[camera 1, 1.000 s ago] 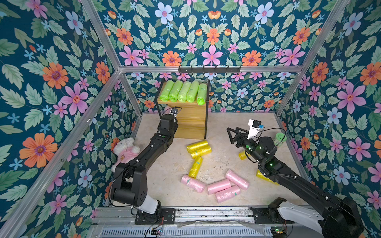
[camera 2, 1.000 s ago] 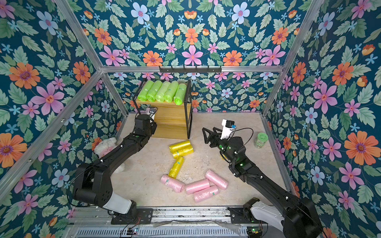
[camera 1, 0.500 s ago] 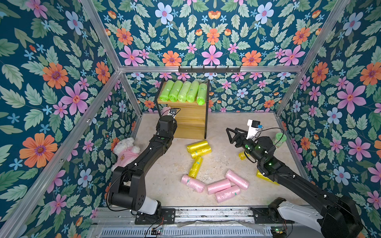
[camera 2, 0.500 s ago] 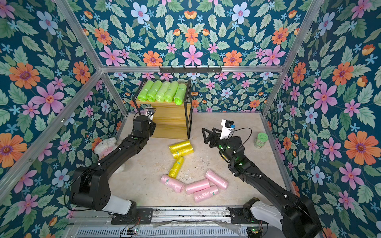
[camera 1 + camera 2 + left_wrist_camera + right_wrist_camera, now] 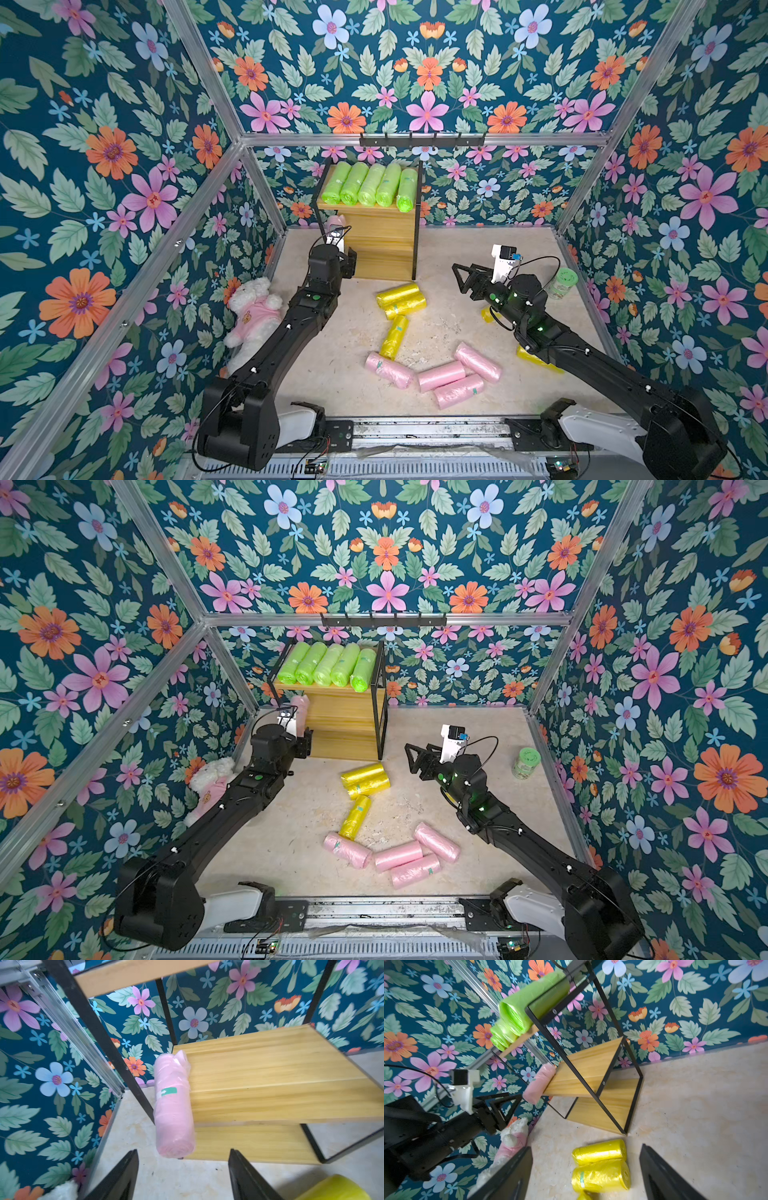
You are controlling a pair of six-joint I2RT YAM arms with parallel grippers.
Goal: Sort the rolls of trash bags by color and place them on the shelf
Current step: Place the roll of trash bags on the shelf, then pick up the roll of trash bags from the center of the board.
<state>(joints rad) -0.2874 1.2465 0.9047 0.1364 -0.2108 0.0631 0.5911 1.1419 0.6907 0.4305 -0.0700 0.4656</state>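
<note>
Pink roll [image 5: 174,1109], crinkly plastic, teal sticker [image 5: 168,1091]

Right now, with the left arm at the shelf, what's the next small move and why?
Probably draw the left gripper straight back from the shelf. Its jaws stand open, wider than the pink roll, which lies on the middle board, near end overhanging the front edge. It holds nothing, and a straight retreat should avoid knocking the roll off.

Beige tabletop [image 5: 457,253] with shelf [image 5: 382,235], yellow rolls [image 5: 401,300], pink rolls [image 5: 440,376], plush bear [image 5: 253,311], green-lidded jar [image 5: 562,283].
</note>
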